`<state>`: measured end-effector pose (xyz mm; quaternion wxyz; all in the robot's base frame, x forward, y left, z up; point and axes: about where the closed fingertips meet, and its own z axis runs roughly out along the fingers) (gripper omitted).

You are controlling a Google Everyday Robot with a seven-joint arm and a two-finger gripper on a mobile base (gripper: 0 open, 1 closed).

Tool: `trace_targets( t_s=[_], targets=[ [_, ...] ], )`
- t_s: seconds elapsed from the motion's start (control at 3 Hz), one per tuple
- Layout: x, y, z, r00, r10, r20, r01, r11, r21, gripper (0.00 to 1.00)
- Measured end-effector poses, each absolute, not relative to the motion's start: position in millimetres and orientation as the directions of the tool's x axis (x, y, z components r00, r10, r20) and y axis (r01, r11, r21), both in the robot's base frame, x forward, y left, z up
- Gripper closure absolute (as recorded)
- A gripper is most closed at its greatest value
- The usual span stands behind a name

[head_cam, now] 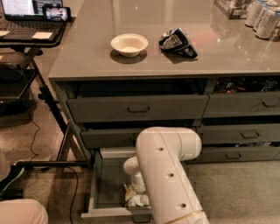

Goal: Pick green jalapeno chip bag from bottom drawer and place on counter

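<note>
White arm [168, 175] dips into the open bottom drawer [103, 186], claw [137, 197] low inside; its grip I cannot tell

You face a speckled beige floor [236, 188] before a grey drawer cabinet [245, 105], whose glossy surface [87, 52] catches soft glints of light. At your upper left a black side table [26, 43] carries an open laptop [19, 11], and a dark cable [34, 140] trails over the floor beneath it. The end effector [136, 199] sits low in the open bottom drawer [107, 188].
</note>
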<state>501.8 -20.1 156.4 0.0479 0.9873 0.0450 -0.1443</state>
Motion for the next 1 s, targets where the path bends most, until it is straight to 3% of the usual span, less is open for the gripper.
trace_targets(
  t_s=[1.0],
  targets=[
    [516,-22,121,0.954,0.164,-0.251,0.153,-0.986,-0.063,0.0]
  ],
)
